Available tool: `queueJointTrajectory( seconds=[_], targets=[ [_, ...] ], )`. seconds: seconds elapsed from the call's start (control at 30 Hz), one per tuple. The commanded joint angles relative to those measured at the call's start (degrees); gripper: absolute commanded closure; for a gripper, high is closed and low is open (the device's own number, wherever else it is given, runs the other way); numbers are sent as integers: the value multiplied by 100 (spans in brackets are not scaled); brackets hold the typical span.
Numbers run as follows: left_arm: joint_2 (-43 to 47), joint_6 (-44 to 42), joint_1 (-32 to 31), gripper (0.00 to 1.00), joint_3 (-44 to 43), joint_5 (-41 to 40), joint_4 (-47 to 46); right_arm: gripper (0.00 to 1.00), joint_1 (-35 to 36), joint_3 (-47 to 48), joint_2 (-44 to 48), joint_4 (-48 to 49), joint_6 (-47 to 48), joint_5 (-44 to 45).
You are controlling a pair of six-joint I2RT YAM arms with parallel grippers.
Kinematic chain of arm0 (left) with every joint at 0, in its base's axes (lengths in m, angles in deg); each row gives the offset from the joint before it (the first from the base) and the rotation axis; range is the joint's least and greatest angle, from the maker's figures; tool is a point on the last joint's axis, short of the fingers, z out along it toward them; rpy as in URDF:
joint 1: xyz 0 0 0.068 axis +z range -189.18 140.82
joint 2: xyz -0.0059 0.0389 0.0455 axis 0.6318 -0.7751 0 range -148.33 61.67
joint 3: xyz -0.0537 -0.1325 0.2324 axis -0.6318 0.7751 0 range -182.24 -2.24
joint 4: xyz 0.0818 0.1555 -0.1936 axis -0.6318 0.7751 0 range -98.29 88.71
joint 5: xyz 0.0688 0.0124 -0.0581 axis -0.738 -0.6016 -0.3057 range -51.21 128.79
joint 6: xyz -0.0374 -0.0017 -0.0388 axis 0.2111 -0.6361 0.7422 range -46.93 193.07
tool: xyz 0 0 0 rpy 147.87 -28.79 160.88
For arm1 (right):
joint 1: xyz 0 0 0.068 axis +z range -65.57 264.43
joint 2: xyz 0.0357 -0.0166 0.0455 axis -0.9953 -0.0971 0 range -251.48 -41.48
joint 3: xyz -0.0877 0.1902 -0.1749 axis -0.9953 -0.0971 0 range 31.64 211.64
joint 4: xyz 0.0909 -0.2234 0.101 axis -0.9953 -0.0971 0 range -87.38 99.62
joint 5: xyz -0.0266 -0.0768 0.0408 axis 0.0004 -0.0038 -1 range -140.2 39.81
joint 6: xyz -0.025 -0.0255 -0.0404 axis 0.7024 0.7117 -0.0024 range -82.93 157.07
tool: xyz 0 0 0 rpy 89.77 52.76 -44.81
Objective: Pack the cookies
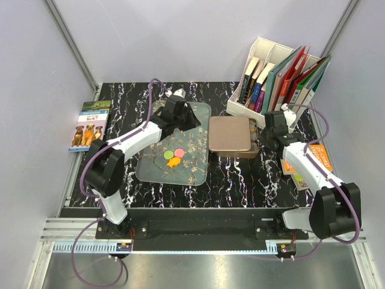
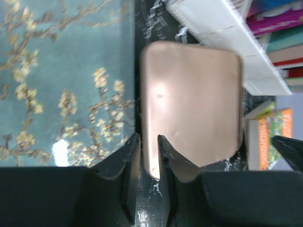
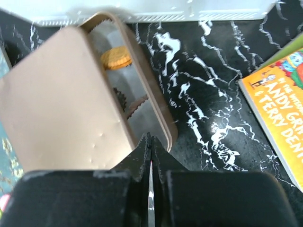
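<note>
Lid (image 3: 61, 94) askew hides most of tin (image 3: 158, 111), right claw (image 3: 150, 144) pinched closed beside its corner, left claw (image 2: 147, 140) narrow, empty, over tray (image 1: 195, 158) with cookies (image 1: 174, 159).

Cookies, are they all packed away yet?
Not yet. Done: some cookies sit in the tin, lid partly over them. In hand: nothing; the right gripper is shut, empty, by the tin's rim. Left: several cookies wait on the tray.
</note>
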Motion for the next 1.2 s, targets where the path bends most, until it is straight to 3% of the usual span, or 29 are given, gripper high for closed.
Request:
queueJointTrajectory(
  seconds=[0.0,0.37,1.17],
  targets=[
    [-438,239,-13,78,-176,-425,386,100,-231,75,-110,219,-399,598],
    [-1080,406,-40,81,-624,-346,526,100,-601,768,-1411,79,-532,1249],
    [-2003,371,-295,81,-1803,-170,878,100,-610,936,-2554,421,-418,283]
  ],
)
